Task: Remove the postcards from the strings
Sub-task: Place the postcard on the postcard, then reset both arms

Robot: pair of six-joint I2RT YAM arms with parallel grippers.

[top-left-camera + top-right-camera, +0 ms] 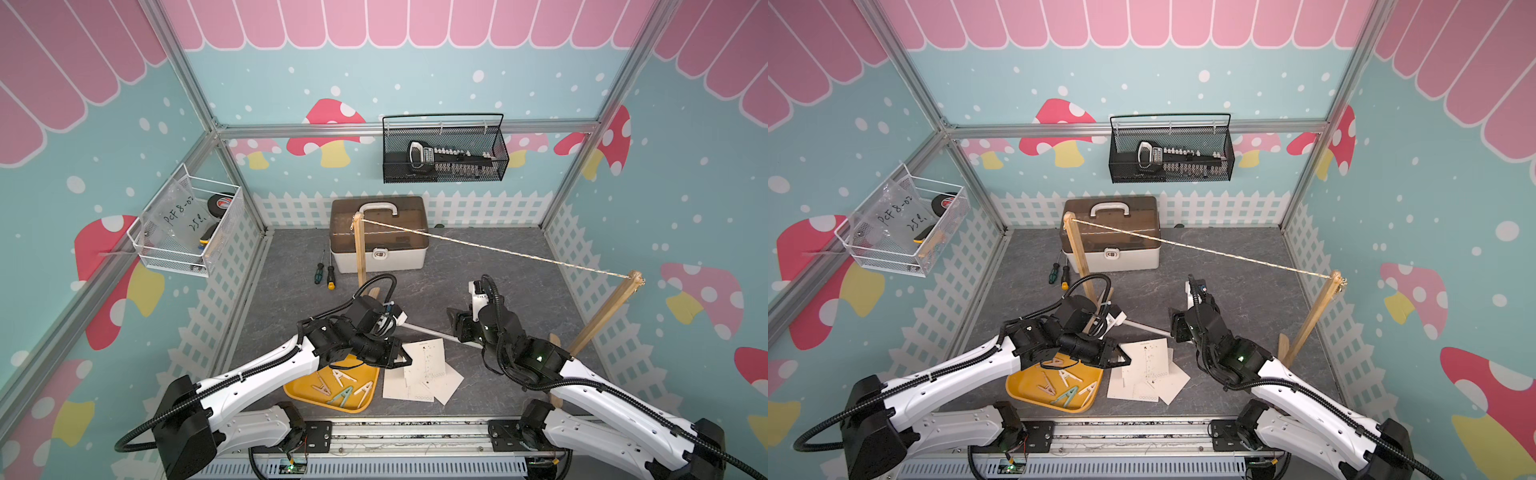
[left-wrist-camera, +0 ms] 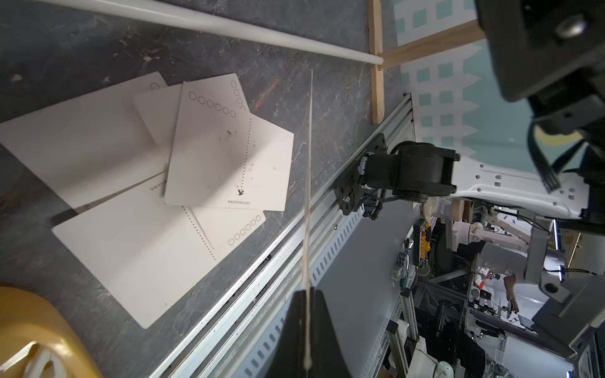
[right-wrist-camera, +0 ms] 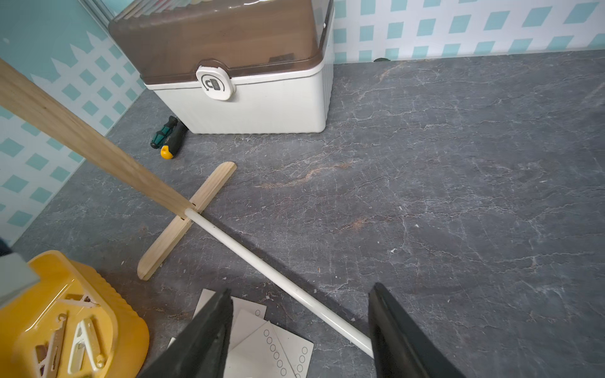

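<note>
The left wrist view shows the left gripper [image 2: 307, 296] pinched shut on one thin cream-white postcard [image 2: 308, 170], seen edge-on above the other cream-white cards [image 2: 131, 229], which lie overlapped flat just beside the yellow plastic tray [image 2: 29, 327]. Both top views show the beige twisted string [image 1: 498, 248] bare, well beyond the tray. In the right wrist view the right gripper [image 3: 299, 327] stands spread and empty over the white rod [image 3: 262, 268], with bare grey marbled tabletop [image 3: 458, 163] beyond.

Postcards [image 1: 409, 384] heaped on tabletop [image 1: 519, 303], one held above; string [image 1: 498, 248] taut.
</note>
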